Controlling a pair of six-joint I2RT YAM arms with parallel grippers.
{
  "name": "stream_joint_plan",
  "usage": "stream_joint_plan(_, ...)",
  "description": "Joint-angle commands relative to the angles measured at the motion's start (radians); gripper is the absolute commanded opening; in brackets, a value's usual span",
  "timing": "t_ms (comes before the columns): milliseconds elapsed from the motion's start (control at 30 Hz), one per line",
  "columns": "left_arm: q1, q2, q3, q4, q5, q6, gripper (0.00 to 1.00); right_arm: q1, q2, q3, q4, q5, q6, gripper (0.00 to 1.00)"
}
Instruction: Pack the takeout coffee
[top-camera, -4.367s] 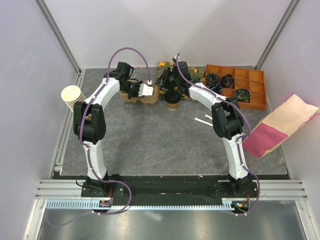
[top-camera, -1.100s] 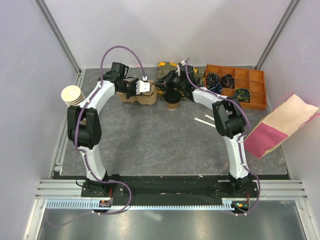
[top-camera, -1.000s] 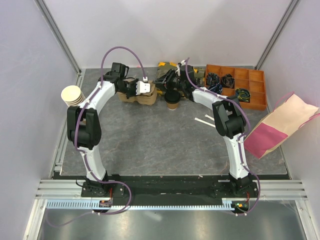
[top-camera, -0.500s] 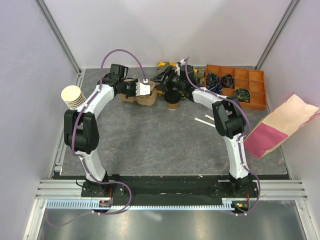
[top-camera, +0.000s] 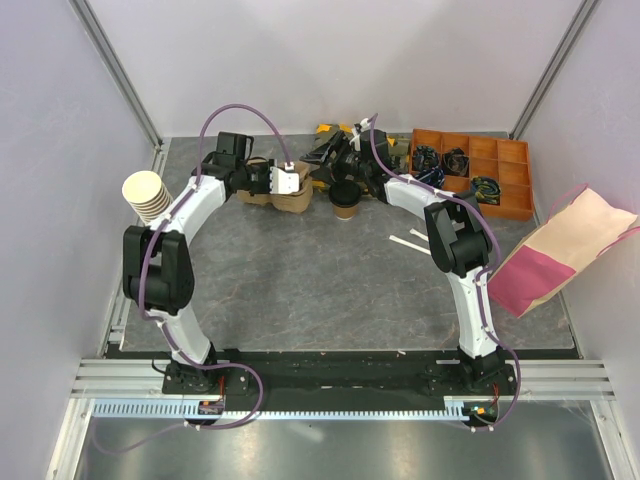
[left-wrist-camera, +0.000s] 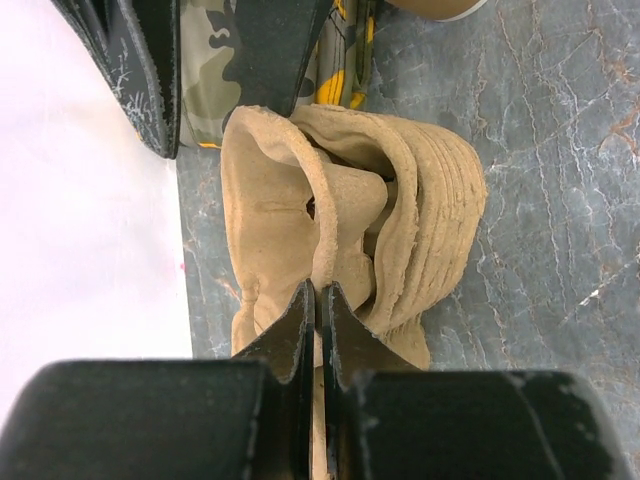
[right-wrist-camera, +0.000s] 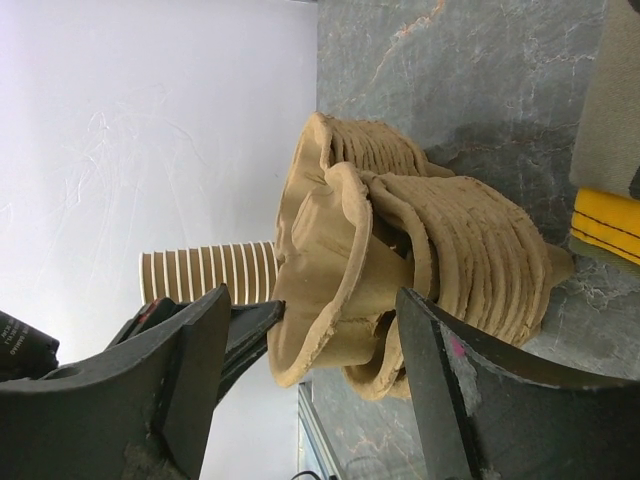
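Judging takeout coffee light, crushable; best clasped at tan wall below lid. Pinching carrier rim with left gripper, right gripper spread empty.

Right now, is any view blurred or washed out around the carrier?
Left wrist: carrier sharp, own jaws softly blurred, wall washed out. Right wrist: carrier sharp, wall bright. Top external: evenly lit, carrier small.
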Motion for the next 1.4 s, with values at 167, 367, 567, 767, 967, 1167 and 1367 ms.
stream_joint_plan(167, -0.001, -0.106, -0.055, 0.15, 0.01, 0.059, 0.02, 0.004, -0.054, 0.02, 0.052, -0.017, -0.013, 0.78)
stream_joint_plan(367, -0.002, -0.137, -0.094, 0.188, 0.021, 0.081, 0.02, 0.007, -0.056, 0.022, 0.052, -0.017, -0.013, 0.78)
stream_joint_plan(567, -0.001, -0.143, -0.118, 0.204, 0.001, 0.085, 0.02, 0.006, -0.06, 0.02, 0.058, -0.018, -0.008, 0.77)
stream_joint_plan(767, -0.002, -0.135, -0.144, 0.224, -0.008, 0.004, 0.02, 0.006, -0.105, 0.003, 0.092, -0.049, -0.027, 0.64)
stream_joint_plan(967, -0.001, -0.146, -0.177, 0.276, -0.012, -0.044, 0.02, 0.002, -0.157, -0.004, 0.04, -0.052, -0.088, 0.46)
stream_joint_plan(1167, -0.002, -0.167, -0.205, 0.317, -0.024, -0.102, 0.02, -0.001, -0.212, -0.074, -0.013, -0.041, -0.088, 0.23)
stream_joint_plan(1367, -0.002, -0.198, -0.274, 0.424, -0.032, -0.166, 0.02, 0.025, -0.212, -0.097, -0.09, -0.026, -0.131, 0.09)
